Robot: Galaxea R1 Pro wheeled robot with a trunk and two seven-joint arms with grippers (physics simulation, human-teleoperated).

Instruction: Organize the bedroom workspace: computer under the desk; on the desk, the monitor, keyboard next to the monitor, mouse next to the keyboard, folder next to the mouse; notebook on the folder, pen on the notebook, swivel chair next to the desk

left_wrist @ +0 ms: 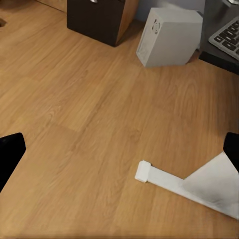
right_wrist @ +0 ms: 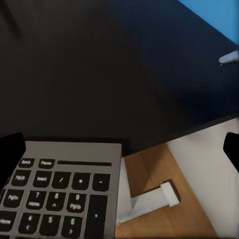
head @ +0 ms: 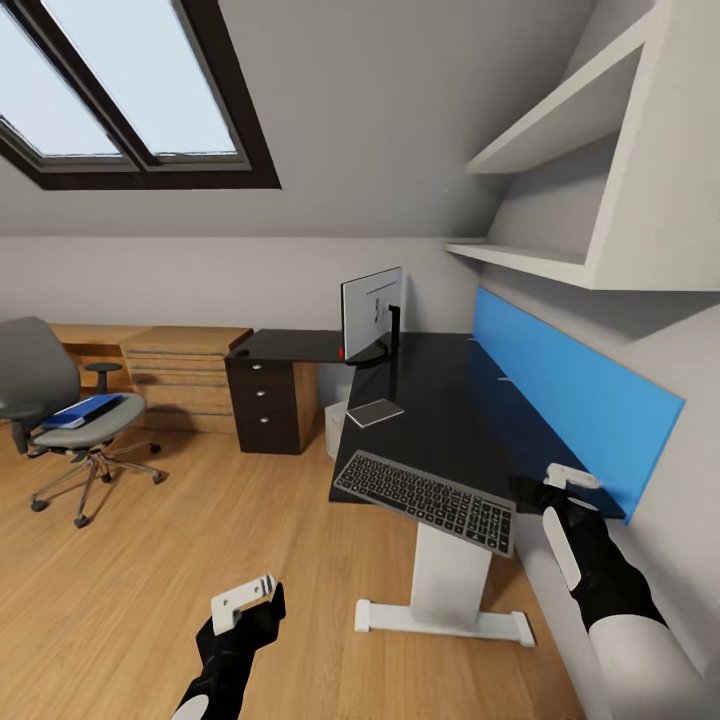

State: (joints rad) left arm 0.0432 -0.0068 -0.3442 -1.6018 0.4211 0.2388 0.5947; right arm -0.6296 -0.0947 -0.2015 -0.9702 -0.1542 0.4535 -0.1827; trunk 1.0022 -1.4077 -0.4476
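Bright blue against grey upholstery, the folder (head: 85, 411) lies flat on the seat of the swivel chair (head: 60, 400), which stands well apart from the desk (head: 450, 420) at the left of the room. The folder looks thick and stiff, probably heavy for its size; a grip on an edge that overhangs the seat cushion should serve better than a pinch from above.

Nearer, the left gripper (head: 245, 597) hangs over bare plank floor with nothing in it; its wrist view shows the dark fingers set wide apart. Beyond it the computer (left_wrist: 169, 36) sits on the floor at the desk's edge, beside the dark drawer unit (head: 265, 400).

On the glossy black top, the monitor (head: 372, 315) stands upright at the far corner, and the notebook (head: 375, 411) lies flat in front of it, apart from it. It is thin and light, likely to slide on that slick surface, so it may need dragging to an edge to get a finger under it.

The keyboard (head: 425, 497) lies at the near end, its corner jutting past the desk edge. It is slim, rigid and light, best taken across its narrow width.

The right gripper (head: 570, 480) hovers over the desk just beyond the keyboard, fingers spread, empty.
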